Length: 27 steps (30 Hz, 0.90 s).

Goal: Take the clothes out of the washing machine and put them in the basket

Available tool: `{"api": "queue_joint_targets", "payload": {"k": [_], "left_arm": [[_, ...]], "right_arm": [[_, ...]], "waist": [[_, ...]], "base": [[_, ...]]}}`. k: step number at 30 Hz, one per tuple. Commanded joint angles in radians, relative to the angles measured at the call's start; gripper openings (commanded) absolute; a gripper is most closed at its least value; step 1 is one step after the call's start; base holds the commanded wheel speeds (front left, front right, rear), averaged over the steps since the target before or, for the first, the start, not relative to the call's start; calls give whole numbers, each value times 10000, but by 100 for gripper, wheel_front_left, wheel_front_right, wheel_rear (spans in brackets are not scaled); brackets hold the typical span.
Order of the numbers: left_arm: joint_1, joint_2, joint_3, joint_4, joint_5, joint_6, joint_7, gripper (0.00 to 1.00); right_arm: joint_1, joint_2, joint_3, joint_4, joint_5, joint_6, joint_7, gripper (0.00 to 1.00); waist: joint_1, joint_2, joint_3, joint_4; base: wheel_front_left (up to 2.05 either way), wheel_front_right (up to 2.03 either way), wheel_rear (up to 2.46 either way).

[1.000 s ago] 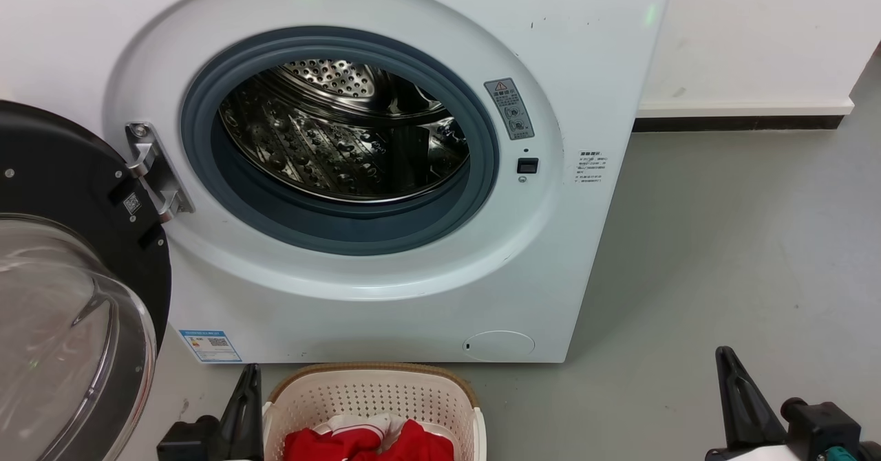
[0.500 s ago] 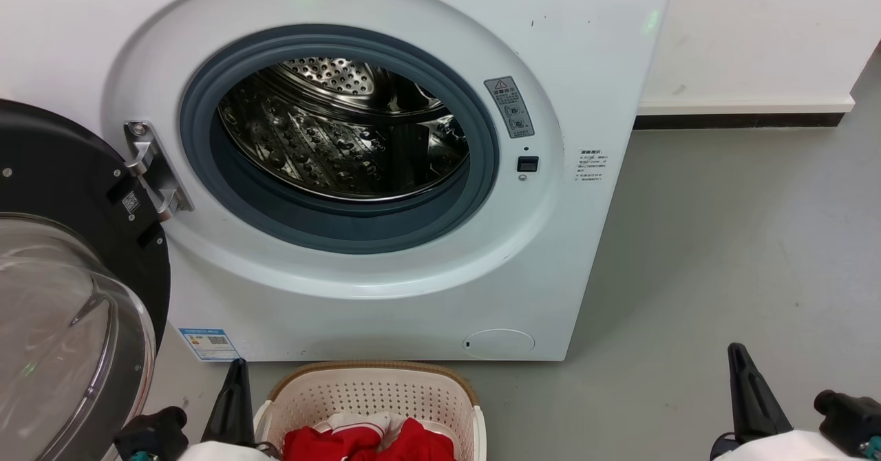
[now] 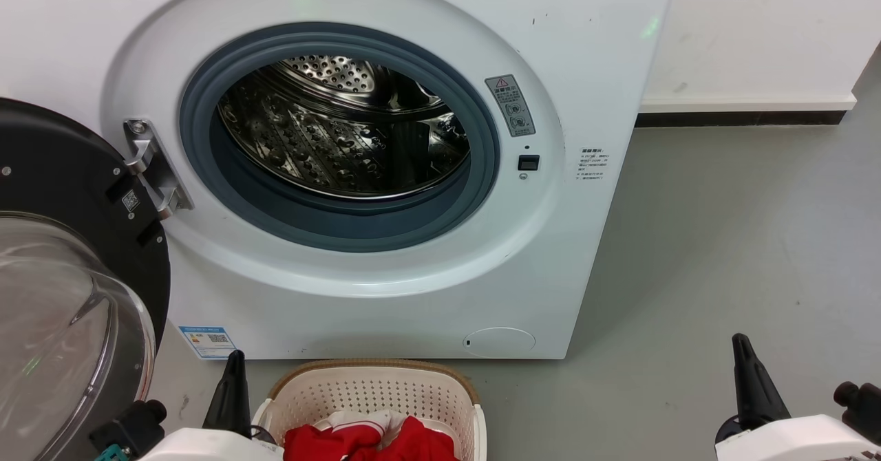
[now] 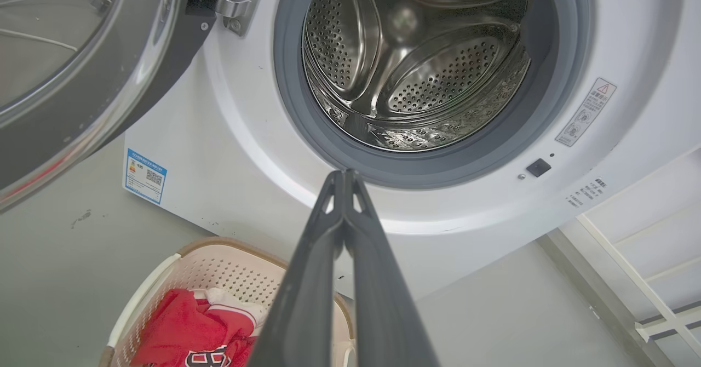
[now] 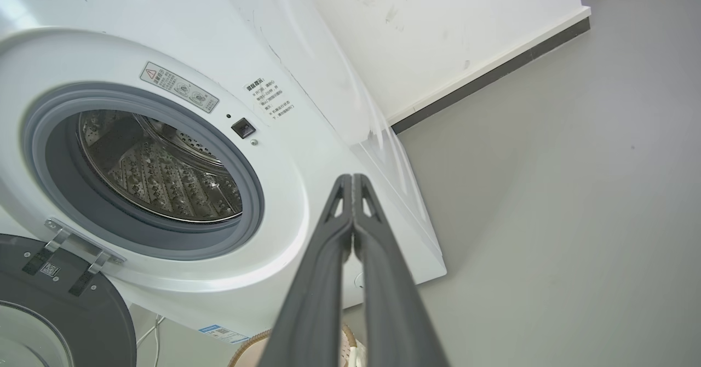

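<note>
The large white front-loading washing machine (image 3: pixel 385 303) is standing with its black-rimmed glass door (image 3: pixel 76 241) hanging wide open on the robot's left, so nothing is blocking the grey-gasketed porthole. Its perforated steel drum (image 3: pixel 344 131) is showing bare metal. A cream-white perforated plastic basket with a brown rim (image 3: pixel 375 368) is sitting on the grey floor (image 3: pixel 723 254) just in front of the machine's base. The bright red clothes with white parts (image 3: pixel 358 444) are lying inside the basket.

The left gripper (image 3: pixel 235 361) is hovering just beside the basket's left rim, between it and the open door. Its long dark fingers (image 4: pixel 317 279) are pressing together on nothing. The right gripper (image 3: pixel 741 344) is hanging well apart over the floor to the machine's right, fingers (image 5: pixel 323 279) likewise closed and empty. A white wall with a dark skirting strip (image 3: pixel 736 120) is running behind.
</note>
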<state>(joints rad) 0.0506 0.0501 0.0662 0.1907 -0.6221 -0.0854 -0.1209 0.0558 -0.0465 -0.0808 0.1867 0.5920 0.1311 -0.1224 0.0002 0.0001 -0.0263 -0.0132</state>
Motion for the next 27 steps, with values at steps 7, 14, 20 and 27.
{"api": "queue_joint_targets", "payload": {"k": [7,14,20,27], "left_arm": [[-450,10,77,-41,-1262,-97,294,0],[-581,9,127,26,-2247,-132,526,0],[-692,9,160,68,-2904,-168,684,0],[-812,8,204,127,-3766,-205,900,0]], "right_arm": [[-470,-30,-57,-29,1309,-1,283,0],[-611,-33,-89,42,2324,-1,523,0],[-725,-35,-111,85,3003,-1,681,0],[-846,-37,-140,151,3891,-1,887,0]], "waist": [[-1,-1,23,10],[-1,-1,44,20],[-1,-1,60,27],[-1,-1,82,37]], "base": [[0,0,0],[0,0,0],[0,0,0],[0,0,0]]}}
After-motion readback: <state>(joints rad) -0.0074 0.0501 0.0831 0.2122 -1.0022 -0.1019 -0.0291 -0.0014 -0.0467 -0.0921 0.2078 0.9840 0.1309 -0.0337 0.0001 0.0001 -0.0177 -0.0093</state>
